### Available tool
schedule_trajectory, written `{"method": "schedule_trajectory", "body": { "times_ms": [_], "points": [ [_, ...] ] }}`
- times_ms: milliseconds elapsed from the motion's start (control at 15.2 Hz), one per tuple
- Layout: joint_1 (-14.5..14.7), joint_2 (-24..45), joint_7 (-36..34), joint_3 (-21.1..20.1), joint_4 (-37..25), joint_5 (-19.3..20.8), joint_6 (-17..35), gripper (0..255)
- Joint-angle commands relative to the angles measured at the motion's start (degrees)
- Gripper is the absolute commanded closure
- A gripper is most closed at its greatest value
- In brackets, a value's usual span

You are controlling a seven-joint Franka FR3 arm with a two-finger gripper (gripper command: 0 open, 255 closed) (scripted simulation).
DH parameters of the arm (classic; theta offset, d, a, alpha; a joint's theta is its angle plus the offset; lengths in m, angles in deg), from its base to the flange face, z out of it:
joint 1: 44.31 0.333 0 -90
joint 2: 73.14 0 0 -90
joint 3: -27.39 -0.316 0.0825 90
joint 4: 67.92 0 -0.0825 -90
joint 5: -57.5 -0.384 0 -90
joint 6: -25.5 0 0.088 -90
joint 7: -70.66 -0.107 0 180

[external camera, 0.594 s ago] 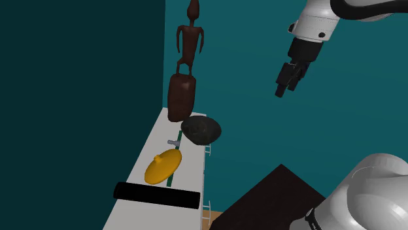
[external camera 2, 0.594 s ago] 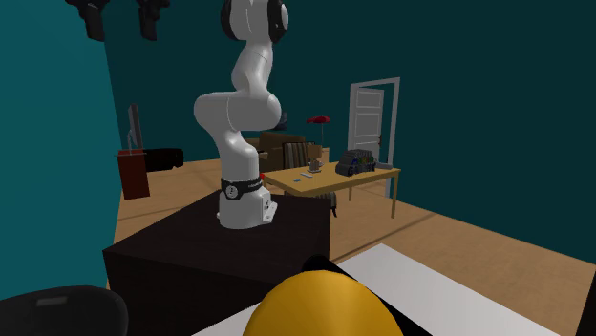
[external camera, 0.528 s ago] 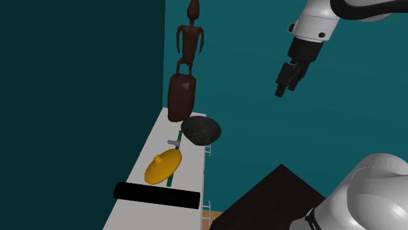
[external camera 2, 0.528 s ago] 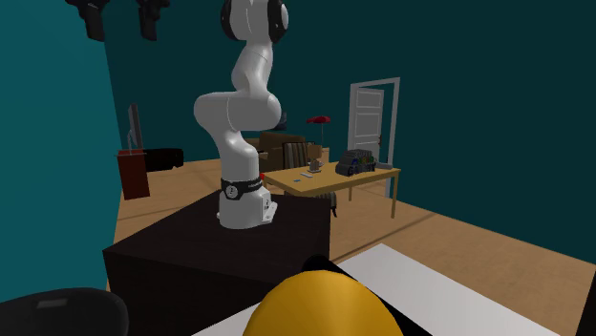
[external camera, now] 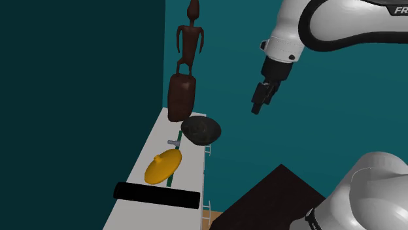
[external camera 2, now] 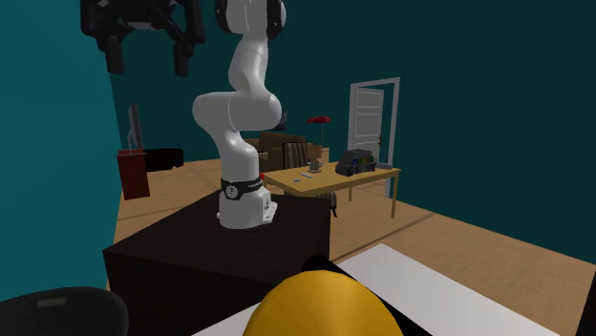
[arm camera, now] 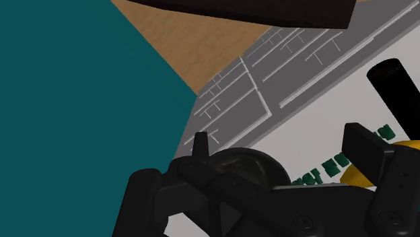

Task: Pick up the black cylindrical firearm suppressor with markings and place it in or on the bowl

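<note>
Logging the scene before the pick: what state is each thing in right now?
Hand: open, in the air, holding nothing.
Black tube: lying flat on the white shelf, untouched.
Bowl: upright, without the tube.
Statue: standing upright.

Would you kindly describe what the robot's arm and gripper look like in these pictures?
The arm is built of rounded, glossy white links with dark bands at the joints. A dark ring near its base carries a small white marking, and grey lettering beginning FR sits on an upper link. The gripper is all black and blocky, with two short fingers.
</note>
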Motion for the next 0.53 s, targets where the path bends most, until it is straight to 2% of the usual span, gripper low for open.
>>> {"method": "schedule_trajectory", "body": {
  "times_ms": [0,462],
  "points": [
    [1.3,1.6,0.0,-1.4,1.5,-0.7,3.4,0],
    [5.8,8.8,-0.5,-6.6,4.6,-2.8,14.4,0]
  ]
}}
